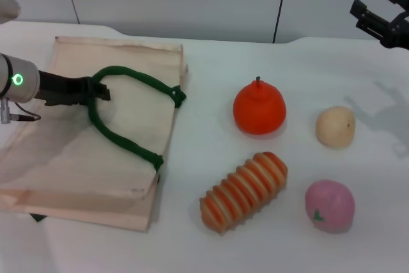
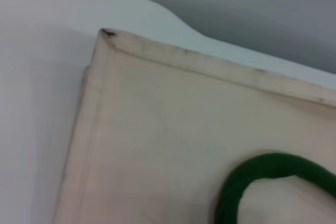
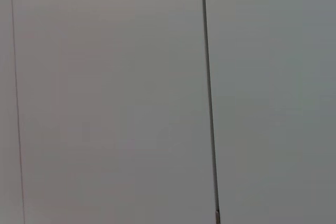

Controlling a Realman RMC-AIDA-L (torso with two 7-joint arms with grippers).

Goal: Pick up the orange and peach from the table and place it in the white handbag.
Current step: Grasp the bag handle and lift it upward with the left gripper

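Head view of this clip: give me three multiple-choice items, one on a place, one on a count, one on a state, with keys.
1. Where does the bright orange-red round toy orange lie?
A. inside the cream cloth handbag
B. on the white table, right of the handbag
C. in the right pincer

2. How many loose toy foods lie on the table?
A. two
B. four
C. six

3. What is the left pincer doing?
A. closing around the dark green rope handle
B. holding the pink round toy peach
C. hanging above the long orange-and-cream ribbed toy

Key: 1 B, the orange sits on bare table beside the bag. 2 B, orange, peach, ribbed toy and pale beige round fruit. 3 A, the pincer meets the handle's loop over the bag; the right pincer is raised at the far right.
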